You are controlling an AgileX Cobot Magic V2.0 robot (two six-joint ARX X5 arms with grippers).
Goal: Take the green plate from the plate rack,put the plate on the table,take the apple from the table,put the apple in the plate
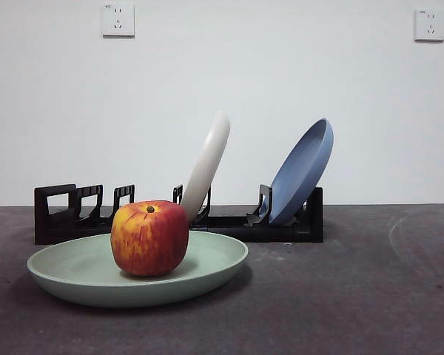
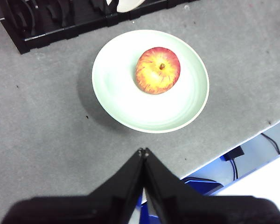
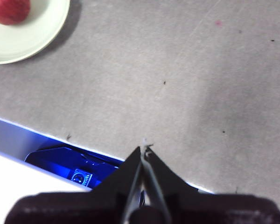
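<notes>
The green plate lies flat on the dark grey table, in front of the black plate rack. The red and yellow apple sits upright in the plate, stem dimple up. In the left wrist view the apple rests in the plate, and my left gripper is shut and empty, raised above the table near its front edge. My right gripper is shut and empty over the table's front edge, far from the plate and apple.
A cream-white plate and a blue plate lean in the rack's slots. Two wall sockets are on the white wall behind. The table's front edge drops to blue equipment below.
</notes>
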